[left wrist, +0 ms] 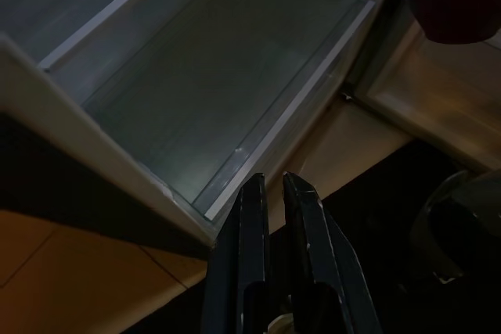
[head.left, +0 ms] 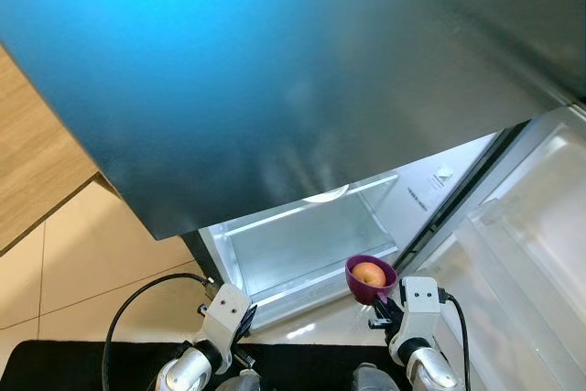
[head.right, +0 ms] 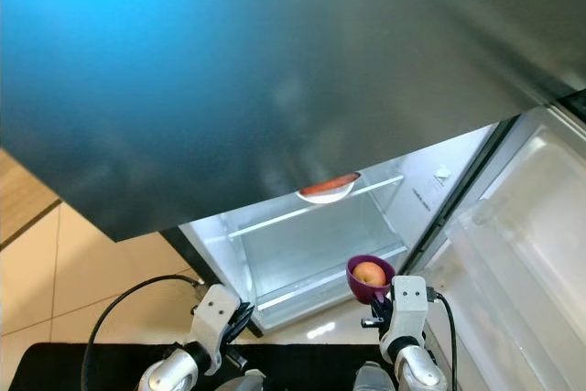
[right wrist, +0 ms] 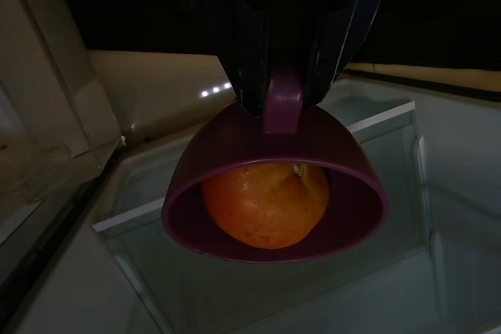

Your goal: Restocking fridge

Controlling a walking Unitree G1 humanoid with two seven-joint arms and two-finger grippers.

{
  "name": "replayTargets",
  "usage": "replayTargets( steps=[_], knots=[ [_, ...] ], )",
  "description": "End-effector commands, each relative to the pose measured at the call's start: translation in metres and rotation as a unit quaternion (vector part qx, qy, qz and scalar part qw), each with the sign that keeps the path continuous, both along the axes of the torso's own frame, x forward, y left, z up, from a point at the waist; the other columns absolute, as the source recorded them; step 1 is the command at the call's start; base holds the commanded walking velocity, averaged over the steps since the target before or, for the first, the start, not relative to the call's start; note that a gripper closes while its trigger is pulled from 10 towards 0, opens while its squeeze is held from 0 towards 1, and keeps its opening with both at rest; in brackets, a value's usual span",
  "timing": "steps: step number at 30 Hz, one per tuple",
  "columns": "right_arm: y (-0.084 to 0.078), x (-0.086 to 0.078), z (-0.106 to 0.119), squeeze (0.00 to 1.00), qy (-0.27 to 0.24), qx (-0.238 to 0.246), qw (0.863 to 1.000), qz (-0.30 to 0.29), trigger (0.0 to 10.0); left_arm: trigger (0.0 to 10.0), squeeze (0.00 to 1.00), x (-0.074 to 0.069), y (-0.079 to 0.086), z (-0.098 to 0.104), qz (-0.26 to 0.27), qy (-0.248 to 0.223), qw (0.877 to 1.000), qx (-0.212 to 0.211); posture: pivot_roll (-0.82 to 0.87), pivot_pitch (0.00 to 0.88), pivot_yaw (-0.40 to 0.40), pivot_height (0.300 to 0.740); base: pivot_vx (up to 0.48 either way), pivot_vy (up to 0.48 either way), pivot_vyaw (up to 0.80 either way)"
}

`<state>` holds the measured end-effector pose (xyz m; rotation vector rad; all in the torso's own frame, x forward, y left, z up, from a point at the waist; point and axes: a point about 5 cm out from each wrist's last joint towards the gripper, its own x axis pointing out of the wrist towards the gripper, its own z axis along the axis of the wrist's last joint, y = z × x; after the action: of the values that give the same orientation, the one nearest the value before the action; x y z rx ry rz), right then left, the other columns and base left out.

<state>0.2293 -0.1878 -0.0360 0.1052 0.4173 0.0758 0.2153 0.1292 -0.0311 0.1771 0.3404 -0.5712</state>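
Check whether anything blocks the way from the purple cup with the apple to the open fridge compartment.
Nothing visible does. The right gripper holds the purple cup with the apple just in front of the open fridge compartment, whose lit drawer looks bare. The fridge door is swung aside.

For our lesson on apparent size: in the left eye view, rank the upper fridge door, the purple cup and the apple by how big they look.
1. Upper fridge door, by far the largest.
2. Purple cup, held by the right tool.
3. Apple, sitting inside the cup.
The door is nearer the camera, which enlarges its look.
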Motion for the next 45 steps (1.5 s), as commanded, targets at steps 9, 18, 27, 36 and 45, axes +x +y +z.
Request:
replayTargets(
  steps=[9,18,27,36,45],
  knots=[
    [0.0034,-0.0021,-0.0018,0.00,0.002,0.003,1.000,0.001,10.0,10.0,0.00,-0.0061,0.0072,-0.0039,-0.004,0.006,1.000,0.024,-0.15,0.188,0.064,0.674,0.000,-0.107,0.00],
    [0.0050,-0.0019,-0.0021,0.00,0.003,0.005,1.000,0.001,10.0,10.0,0.00,-0.0031,0.0062,-0.0023,0.021,0.006,1.000,0.013,-0.14,0.191,0.064,0.674,0.000,-0.107,0.00],
    [0.0035,-0.0017,-0.0018,0.00,0.003,0.004,1.000,0.002,10.0,10.0,0.00,-0.0030,0.0107,-0.0067,0.025,0.020,0.999,0.017,-0.15,0.191,0.058,0.674,0.000,0.000,0.00],
    [0.0025,-0.0008,-0.0012,0.00,0.002,0.002,1.000,0.003,10.0,10.0,0.00,-0.0072,0.0061,-0.0100,0.014,0.025,0.999,0.021,-0.15,0.194,0.056,0.674,0.000,-0.427,0.00],
    [0.0021,-0.0014,-0.0014,0.00,0.003,0.001,1.000,0.003,10.0,10.0,0.00,-0.0055,0.0100,-0.0113,0.037,0.032,0.999,0.017,-0.15,0.193,0.057,0.674,0.000,0.000,0.00]
  ],
)
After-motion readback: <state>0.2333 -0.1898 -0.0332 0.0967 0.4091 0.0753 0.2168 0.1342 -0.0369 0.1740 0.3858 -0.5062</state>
